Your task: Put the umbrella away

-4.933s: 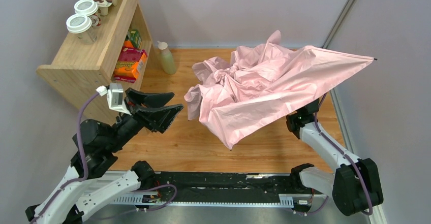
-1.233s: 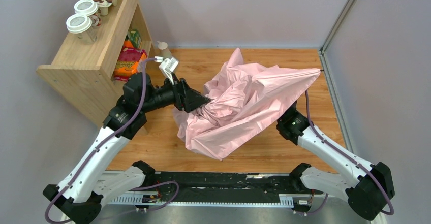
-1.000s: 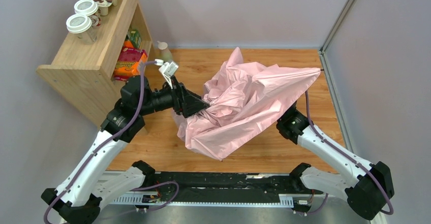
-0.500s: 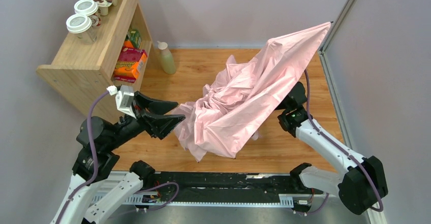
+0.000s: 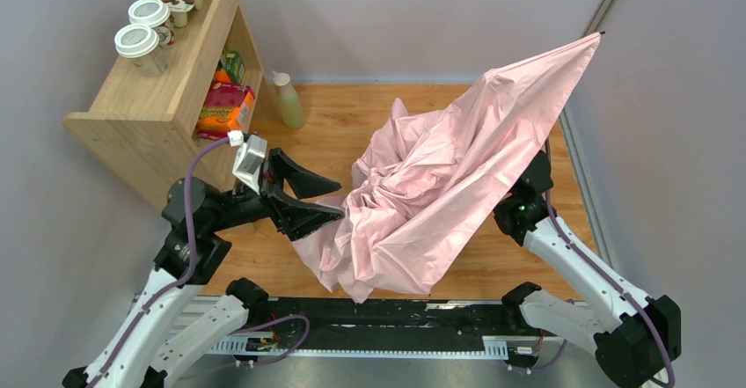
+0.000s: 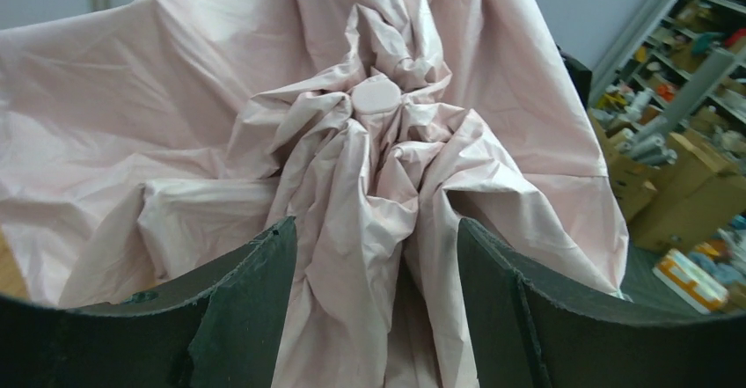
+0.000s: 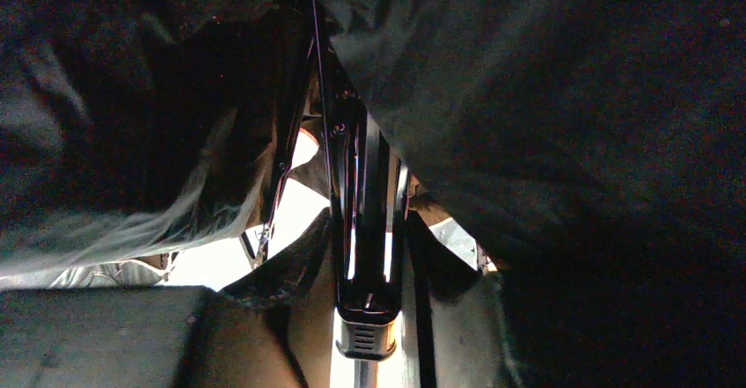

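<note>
1. The wooden table lies under both claws, with the arm bases at its near edge.
2. The umbrella is up off the table over the right arm. Its pink canopy is half collapsed, slanting from a high tip at the far right down to a crumpled hem near my left claw.
3. The wooden shelf unit stands to the outer side of the left claw, close beside it.
4. The left claw is released, its jaws spread wide. Through its own camera I see a bunched ridge of fabric running between the two fingers, and neither one presses on it.
5. The right claw is buried under the canopy. Its camera shows the black shaft running straight out from between the fingers in deep shadow, so I read it as grasping the umbrella.
6. A pale bottle stands beyond the left claw, beside the shelf unit.
7. The canopy's round cap sits dead ahead of the left claw, where the folds meet.
</note>
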Controlling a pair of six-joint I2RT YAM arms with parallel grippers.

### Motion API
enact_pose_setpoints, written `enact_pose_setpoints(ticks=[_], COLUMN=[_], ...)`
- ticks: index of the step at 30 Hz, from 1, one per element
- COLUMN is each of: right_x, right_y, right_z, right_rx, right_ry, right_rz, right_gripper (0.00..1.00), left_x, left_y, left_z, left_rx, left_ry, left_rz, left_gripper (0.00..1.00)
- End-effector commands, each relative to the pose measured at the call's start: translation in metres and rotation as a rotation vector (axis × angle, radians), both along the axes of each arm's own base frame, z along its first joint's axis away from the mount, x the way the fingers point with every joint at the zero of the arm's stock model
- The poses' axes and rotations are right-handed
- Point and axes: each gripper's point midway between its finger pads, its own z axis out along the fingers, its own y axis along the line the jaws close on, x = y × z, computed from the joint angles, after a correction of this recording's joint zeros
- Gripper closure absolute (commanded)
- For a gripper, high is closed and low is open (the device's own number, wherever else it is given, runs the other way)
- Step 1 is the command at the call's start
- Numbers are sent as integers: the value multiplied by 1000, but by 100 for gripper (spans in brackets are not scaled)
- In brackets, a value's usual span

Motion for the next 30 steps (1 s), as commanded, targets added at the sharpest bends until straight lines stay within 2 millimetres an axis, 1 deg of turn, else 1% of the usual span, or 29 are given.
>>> enact_pose_setpoints(ticks=[1, 2, 3, 4, 5, 6, 8, 9, 10, 11, 14, 16, 17, 18, 19, 20, 21, 22, 23, 24, 26, 30], right_x=[-5, -5, -4, -4, -5, -5, -8, -9, -11, -12, -19, -24, -25, -27, -27, -27, -27, -28, -28, -30, -31, -36], right_y=[-1, -1, 0, 0, 0, 0, 1, 1, 1, 1, 1, 3, 4, 6, 7, 8, 9, 9, 9, 9, 10, 12], right_z=[19, 19, 18, 18, 17, 17, 18, 19, 19, 21, 26, 26, 23, 20, 17, 15, 13, 12, 12, 12, 13, 12], right_rx=[31, 31, 26, 25, 23, 22, 23, 23, 23, 25, 33, 26, 8, 6, -13, -21, -32, -35, -36, -37, -35, -38], right_ry=[-50, -55, -52, -56, -54, -56, -63, -68, -70, -74, -89, -98, -78, -108, -101, -109, -103, -102, -99, -98, -103, -99], right_rz=[1, 2, 4, 7, 12, 18, 29, 36, 42, 48, 66, 92, 99, 110, 113, 114, 118, 124, 130, 136, 144, 174], right_gripper=[100, 100, 100, 100, 100, 100, 100, 100, 100, 100, 100, 100, 100, 100, 100, 100, 100, 100, 100, 100, 100, 100], left_x=[-23, -28, -28, -31, -29, -20, -13, -12, -6, -7, 2, 7, 8, 11, 10, 13, 11, 14, 9, 9, 1, -7], left_y=[-9, -10, -11, -11, -13, -16, -21, -23, -27, -28, -33, -35, -36, -38, -39, -41, -45, -49, -51, -54, -60, -61], left_z=[23, 27, 25, 28, 28, 21, 15, 14, 9, 8, 1, 4, 10, 12, 20, 20, 26, 26, 30, 32, 33, 40], left_rx=[-88, -94, -96, -108, -108, -84, -41, -35, -20, -9, 14, 2, -15, -23, -48, -56, -75, -75, -86, -89, -92, -130], left_ry=[-59, -81, -57, -82, -73, -30, -7, 8, 31, 31, 40, 12, -9, -10, -33, -16, -37, -30, -47, -54, -80, -135], left_rz=[-187, -219, -233, -251, -254, -239, -239, -251, -258, -271, -268, -258, -254, -255, -265, -271, -285, -293, -310, -319, -353, -370], left_gripper=[26, 26, 26, 26, 26, 26, 25, 25, 25, 25, 25, 25, 25, 25, 25, 25, 25, 25, 25, 25, 25, 24])
